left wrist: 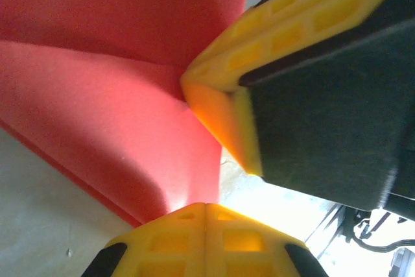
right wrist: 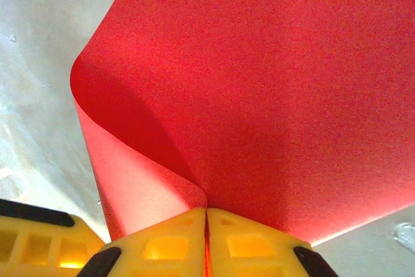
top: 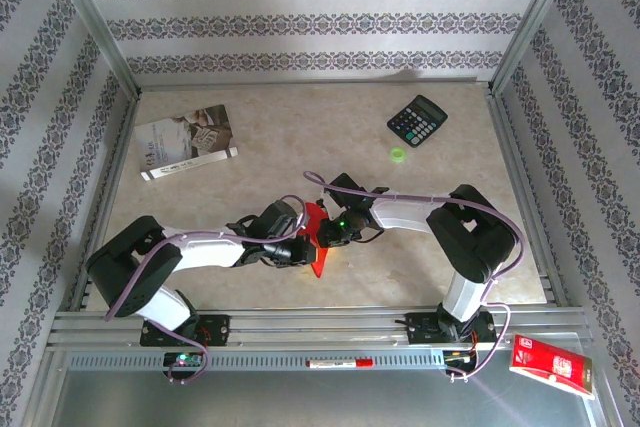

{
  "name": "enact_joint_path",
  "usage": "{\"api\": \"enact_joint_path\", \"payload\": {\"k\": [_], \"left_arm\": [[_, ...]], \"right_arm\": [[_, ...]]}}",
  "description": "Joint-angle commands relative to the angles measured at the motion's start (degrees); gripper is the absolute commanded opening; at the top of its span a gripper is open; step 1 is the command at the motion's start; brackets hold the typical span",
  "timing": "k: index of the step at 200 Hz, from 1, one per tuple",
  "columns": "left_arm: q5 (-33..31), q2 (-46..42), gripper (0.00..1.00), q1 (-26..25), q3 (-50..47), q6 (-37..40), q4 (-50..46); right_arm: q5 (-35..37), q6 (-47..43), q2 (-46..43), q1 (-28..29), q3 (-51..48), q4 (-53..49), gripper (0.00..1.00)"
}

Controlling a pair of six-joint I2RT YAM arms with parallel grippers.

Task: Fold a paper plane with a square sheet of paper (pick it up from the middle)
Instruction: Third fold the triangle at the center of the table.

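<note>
We have the paper [top: 316, 247] lifted at the front middle of the table [top: 300, 127], between both arms. The left gripper [left wrist: 206, 209] and right gripper [right wrist: 207, 212] are fully closed, each pinching the paper, tips nearly meeting. The curled sheet spreads away from both jaws; from above, its long axis seems far-to-near.

The paper [top: 316, 237], thin and plain bright red, stands raised and loosely curled over on itself, uncreased, at the near middle of the counter [top: 300, 127], one corner pointing nearward.
</note>
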Motion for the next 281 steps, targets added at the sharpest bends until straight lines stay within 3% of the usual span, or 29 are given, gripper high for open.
{"api": "enact_joint_path", "payload": {"k": [1, 101, 169, 195, 235, 281], "left_arm": [[0.26, 1.02, 0.04, 0.32, -0.13, 1.37, -0.07], [0.91, -2.47, 0.05, -2.05, -1.36, 1.64, -0.98], [-1.83, 2.90, 0.05, -1.87, -1.16, 4.46, -4.58], [-0.78, 0.80, 0.06, -1.79, -0.25, 4.94, -5.43], [-0.03, -4.83, 0.06, 2.36, 0.02, 4.06, -5.22], [1.65, -1.39, 0.06, 5.32, 2.62, 5.32, -5.30]], "right_arm": [[2.20, -0.59, 3.14, 0.86, -1.21, -3.71, 0.09], [2.51, -0.99, 3.22, 0.76, -1.61, -3.86, 0.08], [2.34, -1.21, 3.66, 0.76, -1.30, -3.89, 0.08], [2.34, -1.19, 3.65, 0.76, -1.22, -4.06, 0.08], [2.52, -1.21, 3.48, 0.70, -1.50, -4.07, 0.08], [2.25, -1.22, 3.91, 0.80, -1.04, -3.87, 0.08]]}}
